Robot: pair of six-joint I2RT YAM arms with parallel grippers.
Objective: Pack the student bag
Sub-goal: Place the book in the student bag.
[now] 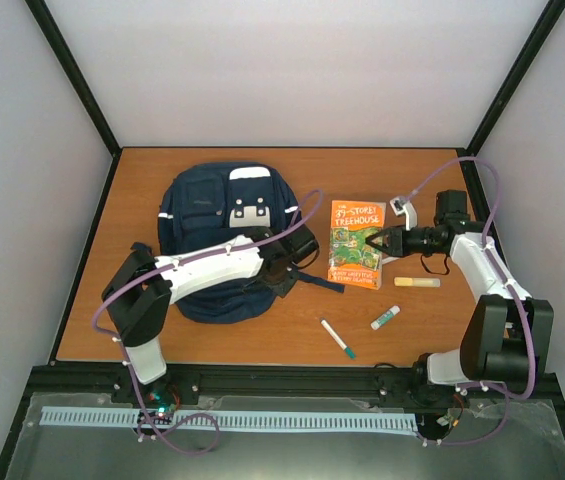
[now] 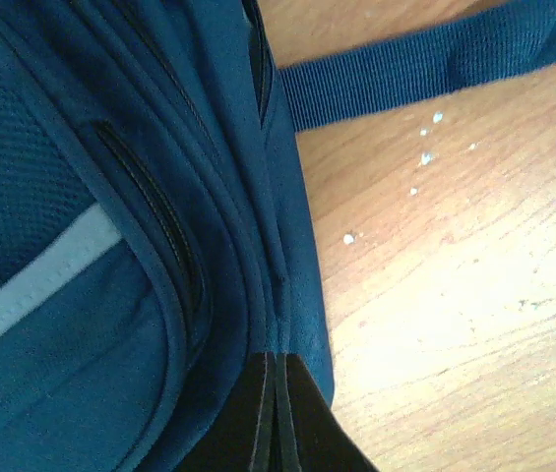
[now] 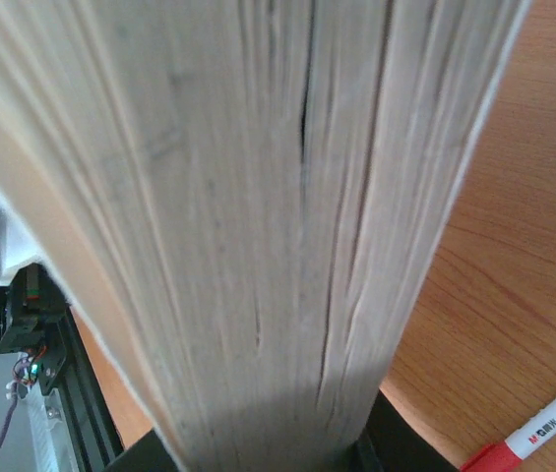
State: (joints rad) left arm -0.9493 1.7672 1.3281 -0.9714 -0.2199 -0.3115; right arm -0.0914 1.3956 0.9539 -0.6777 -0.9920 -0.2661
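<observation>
Wooden table (image 1: 142, 180) — student bag (image 1: 212, 215), book (image 1: 352, 255), yellow stick (image 1: 417, 282), marker (image 1: 385, 318), pen (image 1: 338, 338) lie on it.

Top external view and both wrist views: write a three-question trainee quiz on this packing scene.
1. True or false: the book lies inside the student bag.
2. What do the right fingers hold? A a lunchbox, B the book, C a water bottle.
3. Fill in: the left fingers are ___ on the bag's edge.
Key: 1 false; 2 B; 3 shut.
</observation>
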